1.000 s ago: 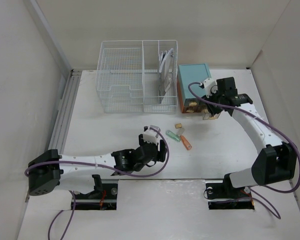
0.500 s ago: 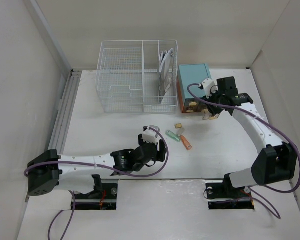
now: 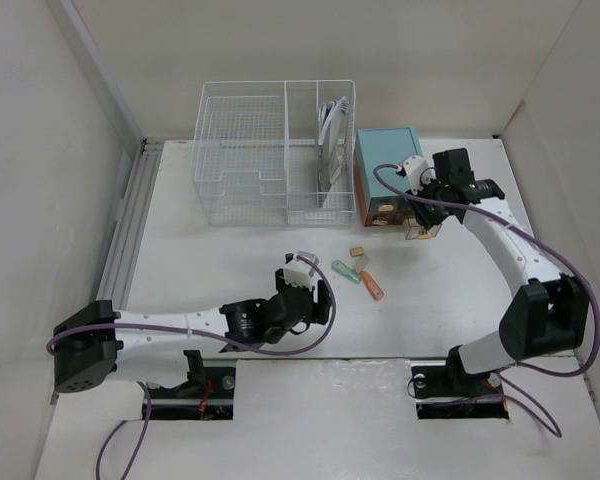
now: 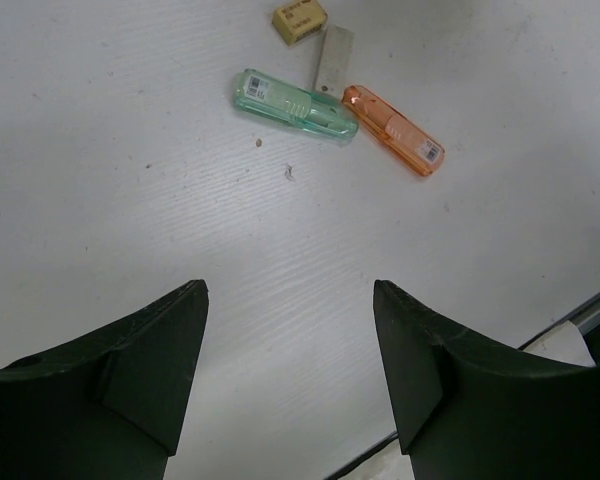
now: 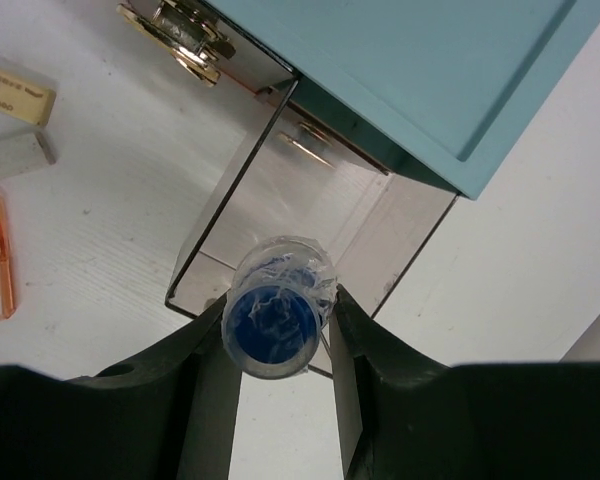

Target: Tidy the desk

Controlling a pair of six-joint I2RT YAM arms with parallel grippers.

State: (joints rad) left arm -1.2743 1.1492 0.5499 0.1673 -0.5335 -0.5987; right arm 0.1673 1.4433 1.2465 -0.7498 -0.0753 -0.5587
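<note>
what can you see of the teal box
The box is teal with a smooth, flat top. It stands at the back of the desk, just right of the wire basket. Gold knobs show on its front. A clear drawer is pulled out toward the arms and looks empty. The right tool holds a clear, blue-ended tube over it.

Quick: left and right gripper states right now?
Left gripper: open, holding nothing.
Right gripper: shut on a small clear container with a blue end.
</note>
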